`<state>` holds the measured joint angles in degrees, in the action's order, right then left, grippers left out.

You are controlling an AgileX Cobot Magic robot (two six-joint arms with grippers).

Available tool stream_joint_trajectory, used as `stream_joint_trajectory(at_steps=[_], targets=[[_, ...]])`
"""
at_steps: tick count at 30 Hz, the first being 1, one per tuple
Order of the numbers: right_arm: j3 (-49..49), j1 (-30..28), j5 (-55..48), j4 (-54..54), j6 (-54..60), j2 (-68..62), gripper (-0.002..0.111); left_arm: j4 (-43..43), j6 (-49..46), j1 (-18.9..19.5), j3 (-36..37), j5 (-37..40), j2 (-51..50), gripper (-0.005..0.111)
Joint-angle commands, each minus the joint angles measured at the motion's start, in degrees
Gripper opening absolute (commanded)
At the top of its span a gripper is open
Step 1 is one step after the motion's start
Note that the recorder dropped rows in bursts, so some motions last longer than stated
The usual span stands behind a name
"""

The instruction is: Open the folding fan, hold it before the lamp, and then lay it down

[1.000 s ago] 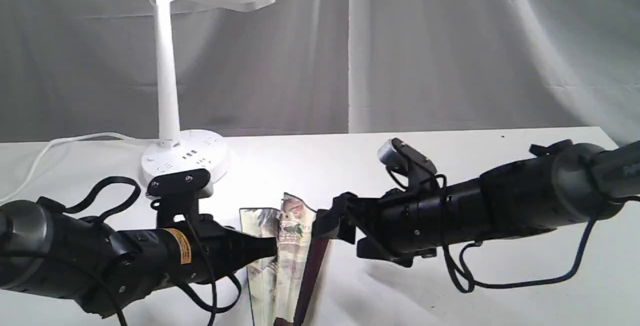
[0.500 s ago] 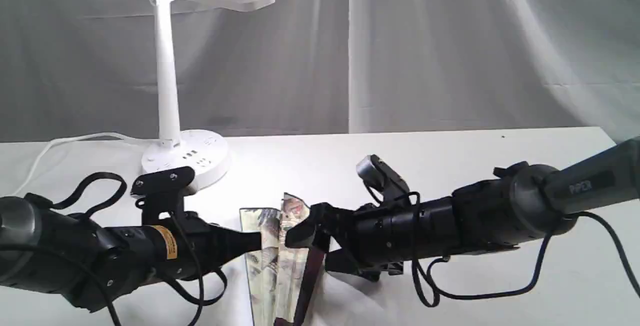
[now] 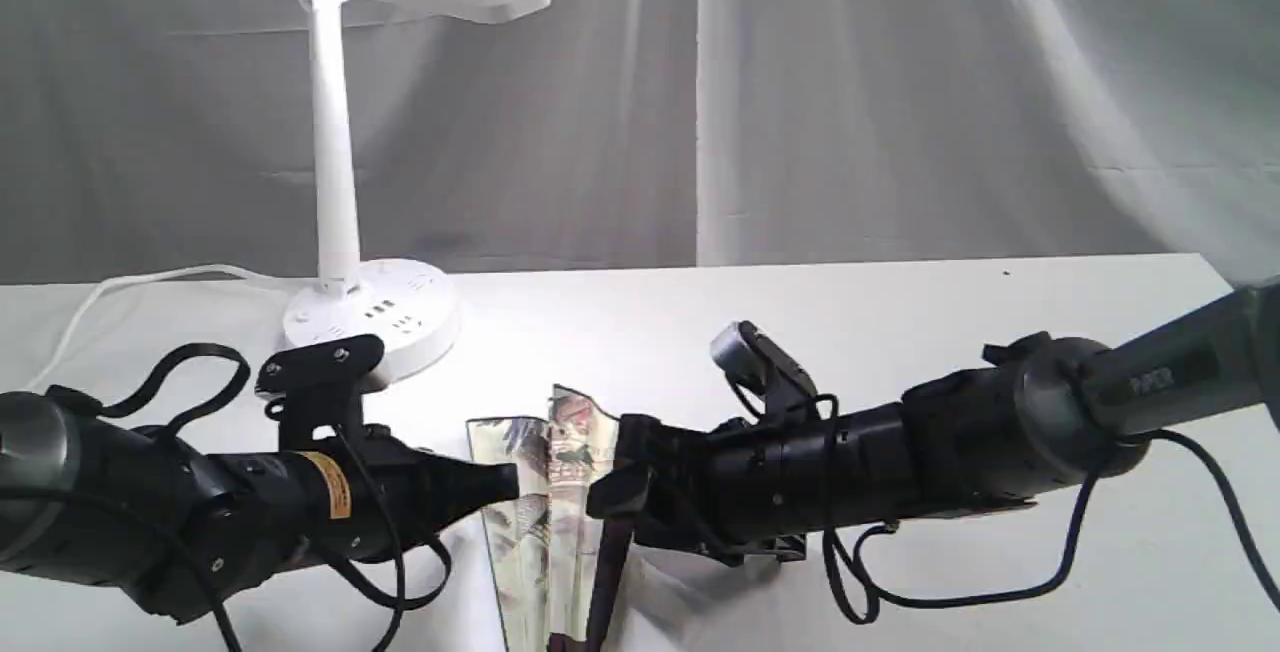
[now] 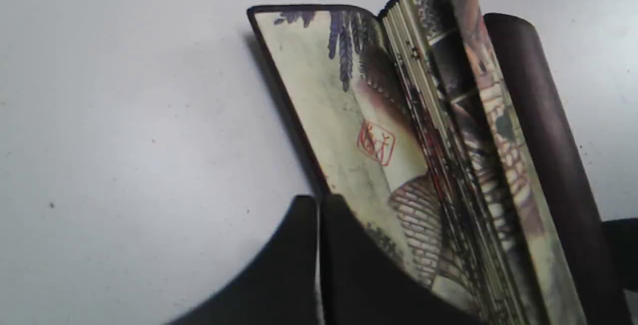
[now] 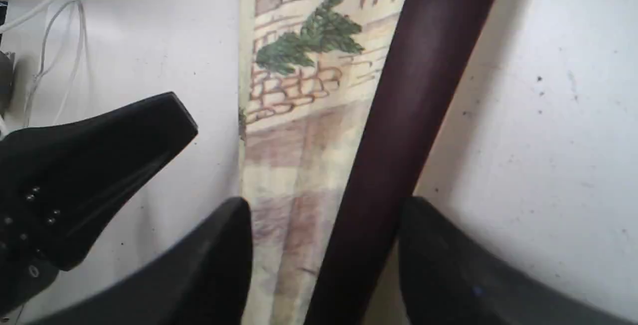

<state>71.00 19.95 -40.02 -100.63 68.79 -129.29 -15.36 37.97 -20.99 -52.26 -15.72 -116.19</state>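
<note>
The folding fan (image 3: 548, 492) stands partly spread at the front centre of the table, with its painted pleats (image 4: 398, 140) bunched between maroon guards. My left gripper (image 3: 510, 485) is shut on nothing, over the fan's left edge, and the dark rim runs under its fingers (image 4: 317, 200). My right gripper (image 3: 612, 472) reaches in from the right. Its jaws stand apart, one finger beside the outer pleat (image 5: 309, 90), the other against the maroon guard (image 5: 408, 90). The lamp (image 3: 335, 152) stands lit at the back left, behind the fan.
The lamp's round base (image 3: 370, 317) and white cord (image 3: 100, 297) lie on the white table (image 3: 900, 332) behind my left arm. A grey curtain hangs at the back. The black cable loops of both arms hang near the tabletop.
My right gripper has moved left onto the fan's right guard and its jaws have narrowed around it. The left arm has drifted a little left with the fan's edge.
</note>
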Motion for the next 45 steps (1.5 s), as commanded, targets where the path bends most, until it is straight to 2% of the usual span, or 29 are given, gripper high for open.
stream_joint_trajectory(at_steps=[1, 7, 12, 15, 17, 21, 26, 37, 45], targets=[[-0.2, 0.1, -0.3, 0.7, 0.2, -0.2, 0.046, -0.3, 1.4, -0.2, 0.2, -0.5, 0.1, 0.000], [-0.2, 0.1, -0.3, 0.7, 0.2, -0.2, 0.046, -8.9, 6.0, -0.3, 0.2, -7.1, 0.2, 0.000], [-0.2, 0.1, -0.3, 0.7, 0.2, -0.2, 0.046, -10.3, 11.7, -0.3, 0.2, -19.0, -1.4, 0.000], [-0.2, 0.1, -0.3, 0.7, 0.2, -0.2, 0.046, -14.0, 13.1, -0.3, 0.1, -24.1, -1.4, 0.000], [-0.2, 0.1, -0.3, 0.7, 0.0, -0.2, 0.046, -14.0, 13.1, -0.3, -0.1, -24.7, -1.4, 0.000], [-0.2, 0.1, -0.3, 0.7, 0.0, -0.2, 0.046, -14.2, 13.0, -0.3, -1.7, -20.0, -1.4, 0.000], [-0.2, 0.1, -0.3, 0.7, 0.0, -0.2, 0.046, -17.3, 13.1, -0.3, -4.6, -19.5, -3.0, 0.000], [-0.2, 0.1, -0.7, 0.7, 0.2, -0.2, 0.046, -27.8, 19.7, -0.3, -12.3, -15.0, -12.0, 0.000], [-0.2, 0.1, -0.7, 0.7, 0.2, -0.2, 0.046, -28.6, 20.5, -0.3, -12.8, -2.2, -12.6, 0.000]])
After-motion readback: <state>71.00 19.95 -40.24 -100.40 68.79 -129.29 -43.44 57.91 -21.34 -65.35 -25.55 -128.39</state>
